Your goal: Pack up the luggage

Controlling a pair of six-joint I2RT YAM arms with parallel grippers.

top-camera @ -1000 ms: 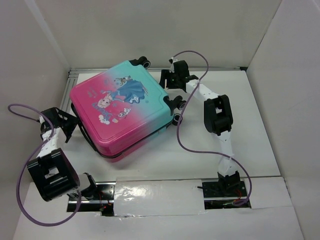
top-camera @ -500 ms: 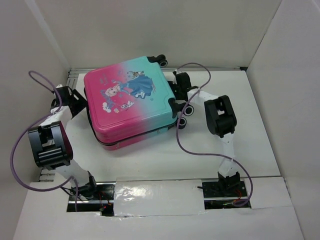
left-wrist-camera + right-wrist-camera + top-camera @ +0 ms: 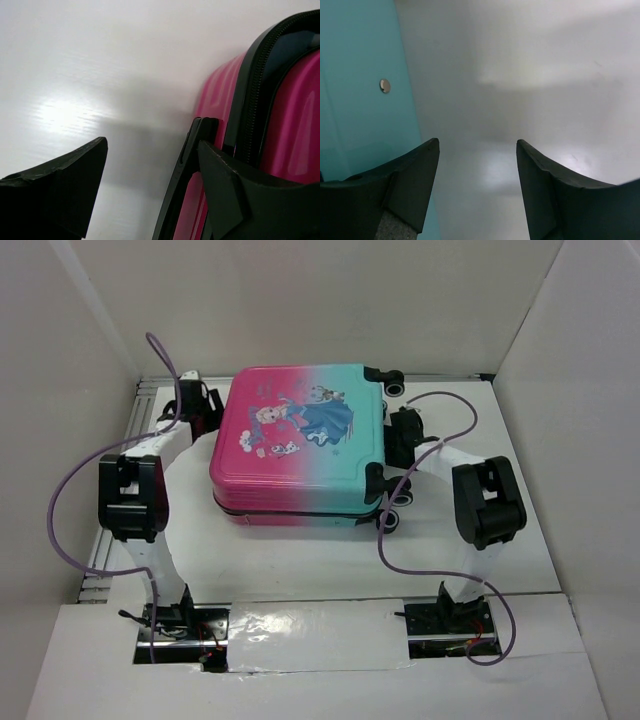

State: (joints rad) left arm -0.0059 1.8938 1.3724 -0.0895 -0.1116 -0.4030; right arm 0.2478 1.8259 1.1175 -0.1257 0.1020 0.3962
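Note:
The luggage (image 3: 300,440) lies flat and closed at the back middle of the table, its pink end to the left and its teal end to the right. My left gripper (image 3: 205,410) is against the pink left side. In the left wrist view it (image 3: 152,145) stands open; a thin black handle strip (image 3: 182,175) on the pink shell (image 3: 295,125) lies between the jaws, close to the right finger. My right gripper (image 3: 400,430) sits at the teal side between the wheels (image 3: 397,383). In the right wrist view it (image 3: 477,142) is open over bare table, with the teal shell (image 3: 360,75) beside its left finger.
White walls enclose the table on the left, back and right. A metal rail (image 3: 140,420) runs along the left edge. Purple cables (image 3: 70,480) loop off both arms, the right one (image 3: 400,540) lying on the table near the luggage's front right wheel (image 3: 400,498).
The luggage has turned clockwise and shifted right and back. My left arm swung from the near left up to the suitcase's pink side. The right arm moved to the right.

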